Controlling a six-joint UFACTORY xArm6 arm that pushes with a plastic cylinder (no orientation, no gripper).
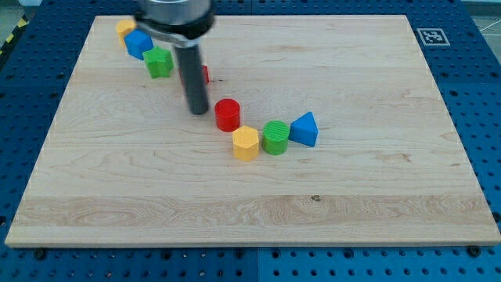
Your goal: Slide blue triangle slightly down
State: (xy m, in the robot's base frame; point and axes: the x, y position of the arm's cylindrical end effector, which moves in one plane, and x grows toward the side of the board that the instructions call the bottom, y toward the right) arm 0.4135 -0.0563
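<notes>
The blue triangle (304, 129) lies right of the board's middle, touching a green cylinder (275, 137) on its left. A yellow hexagon (246, 143) sits left of that, and a red cylinder (228, 114) stands just above the hexagon. My tip (198, 110) rests on the board just left of the red cylinder, well to the left of the blue triangle. A red block (204, 75) is mostly hidden behind the rod.
At the view's top left, a yellow block (125, 28), a blue block (138, 44) and a green block (159, 62) form a slanted row. The wooden board (250, 204) sits on a blue pegboard table. A marker tag (431, 36) lies off the top right corner.
</notes>
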